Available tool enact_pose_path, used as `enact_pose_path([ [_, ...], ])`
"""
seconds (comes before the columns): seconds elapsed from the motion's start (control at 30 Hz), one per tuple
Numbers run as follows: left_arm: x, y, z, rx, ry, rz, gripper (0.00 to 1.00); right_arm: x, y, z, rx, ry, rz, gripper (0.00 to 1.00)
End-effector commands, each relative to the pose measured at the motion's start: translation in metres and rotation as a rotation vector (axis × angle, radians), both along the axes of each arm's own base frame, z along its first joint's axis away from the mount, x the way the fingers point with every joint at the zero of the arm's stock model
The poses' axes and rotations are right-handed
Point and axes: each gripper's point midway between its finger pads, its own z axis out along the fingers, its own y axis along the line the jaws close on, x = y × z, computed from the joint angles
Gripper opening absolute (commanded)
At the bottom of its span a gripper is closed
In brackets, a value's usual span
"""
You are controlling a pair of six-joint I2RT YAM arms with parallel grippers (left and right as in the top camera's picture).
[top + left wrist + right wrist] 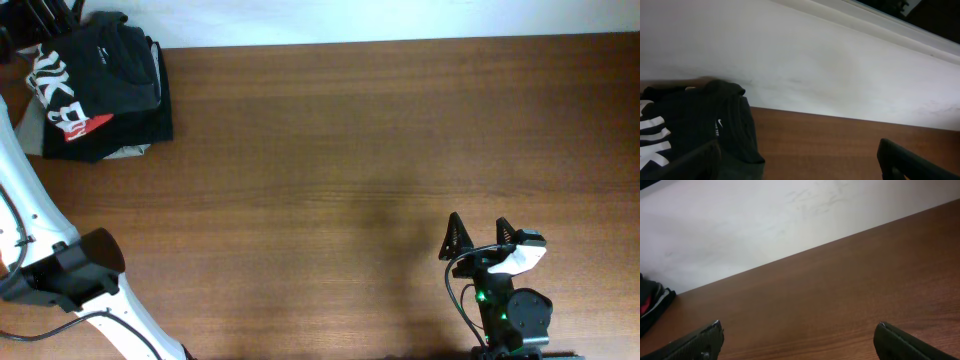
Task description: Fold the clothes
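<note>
A stack of folded dark clothes (100, 90), topped by a black piece with white and red print, lies at the table's far left corner. It also shows in the left wrist view (695, 125) and, as a sliver, in the right wrist view (650, 305). My left gripper (800, 167) is open and high over the table just right of the stack, with its left finger in front of the cloth. In the overhead view it is partly cut off at the top left corner (45, 18). My right gripper (478, 232) is open and empty near the front right, and the right wrist view (797, 340) shows bare wood between its fingers.
The wooden table (350, 150) ends at a white wall (815, 60) along its far edge. My left arm's base (70, 272) stands at the front left, and my right arm's base (510, 315) at the front right.
</note>
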Motion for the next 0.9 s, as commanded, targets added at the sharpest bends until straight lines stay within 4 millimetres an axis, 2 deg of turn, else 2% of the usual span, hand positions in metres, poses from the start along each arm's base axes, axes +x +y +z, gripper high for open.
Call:
enact_pose_path([
  [0.0, 0.001, -0.001, -0.001, -0.008, -0.001, -0.008, 0.99, 0.000, 0.000, -0.002, -0.009, 0.001, 0.000, 0.99],
  [0.17, 0.002, -0.003, -0.002, -0.008, 0.001, -0.011, 0.99, 0.000, 0.000, -0.002, -0.009, 0.001, 0.000, 0.99],
  [0.27, -0.004, -0.007, 0.011, 0.002, -0.022, -0.015, 0.99, 0.000, 0.000, -0.002, -0.009, 0.001, 0.000, 0.99],
  [0.33, -0.012, -0.019, 0.026, 0.014, -0.049, -0.030, 0.99, 0.000, 0.000, -0.002, -0.009, 0.001, 0.000, 0.99],
  [0.4, -0.022, -0.036, 0.042, 0.024, -0.074, -0.053, 0.99, 0.000, 0.000, -0.002, -0.009, 0.001, 0.000, 0.99],
  [0.47, -0.041, -0.067, 0.065, 0.036, -0.109, -0.099, 0.99, 0.000, 0.000, -0.002, -0.009, 0.001, 0.000, 0.99],
  [0.57, -0.063, -0.097, 0.085, 0.045, -0.139, -0.146, 0.99, 0.000, 0.000, -0.002, -0.009, 0.001, 0.000, 0.99],
  [0.63, -0.090, -0.130, 0.098, 0.046, -0.155, -0.203, 0.99, 0.000, 0.000, -0.002, -0.009, 0.001, 0.000, 0.99],
  [0.73, -0.120, -0.166, 0.093, 0.032, -0.130, -0.276, 0.99, 0.000, 0.000, -0.002, -0.009, 0.001, 0.000, 0.99],
  [0.8, -0.144, -0.193, 0.075, 0.014, -0.079, -0.337, 0.99, 0.000, 0.000, -0.002, -0.009, 0.001, 0.000, 0.99],
  [0.83, -0.157, -0.205, 0.060, 0.023, -0.045, -0.362, 0.99, 0.000, 0.000, -0.002, -0.009, 0.001, 0.000, 0.99],
  [0.87, -0.163, -0.205, 0.047, 0.062, -0.024, -0.349, 0.99, 0.000, 0.000, -0.002, -0.009, 0.001, 0.000, 0.99],
])
